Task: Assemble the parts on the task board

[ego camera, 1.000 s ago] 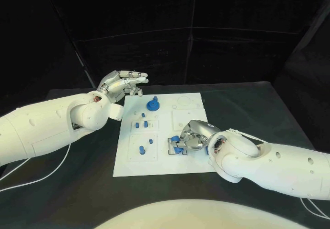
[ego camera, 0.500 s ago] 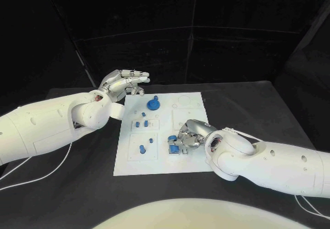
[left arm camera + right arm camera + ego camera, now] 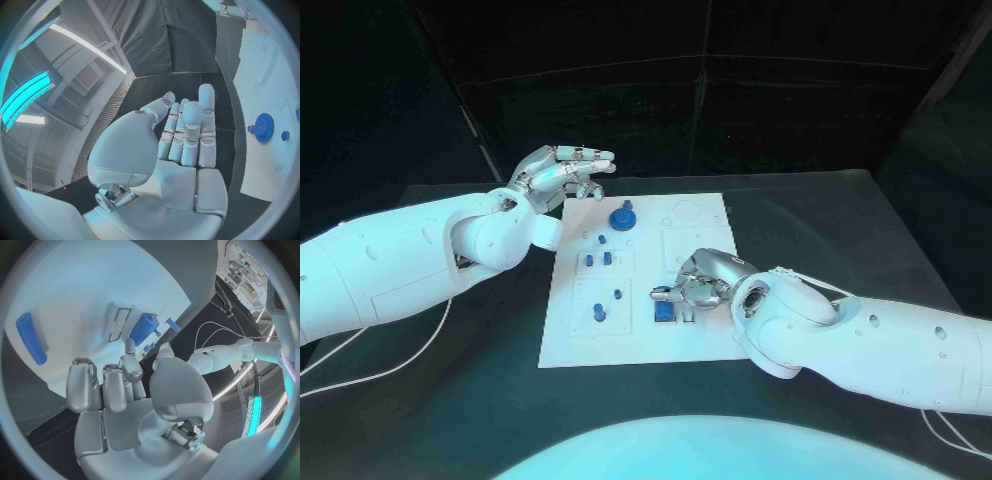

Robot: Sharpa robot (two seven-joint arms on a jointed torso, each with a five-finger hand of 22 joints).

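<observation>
- The black table (image 3: 473, 360) lies under me, matte and dark; the white task board (image 3: 697, 345) sits at its middle, long side running from six toward twelve o'clock.
- Behind the table hangs a black curtain (image 3: 733, 110), creased, closing off the far side.
- My left hand (image 3: 563, 172) floats off the board's far corner, at about eleven o'clock from the board's centre; its fingers are loosely apart and nothing is in them; the left wrist view shows the palm (image 3: 181, 165) bare.
- My right hand (image 3: 701, 282) hovers over the board's near half, toward four o'clock; fingers bent down beside a blue block (image 3: 666, 311); I cannot tell whether they grip it or merely touch.
- A blue gear (image 3: 622, 219) stands on the board's far part, near twelve o'clock; small blue pegs (image 3: 597, 262) stand in the middle rows; another peg (image 3: 599, 314) nearer, at seven o'clock.
- In the right wrist view a long blue cylinder (image 3: 31, 337) lies flat on the white plate, well apart from my fingers (image 3: 119, 385).
</observation>
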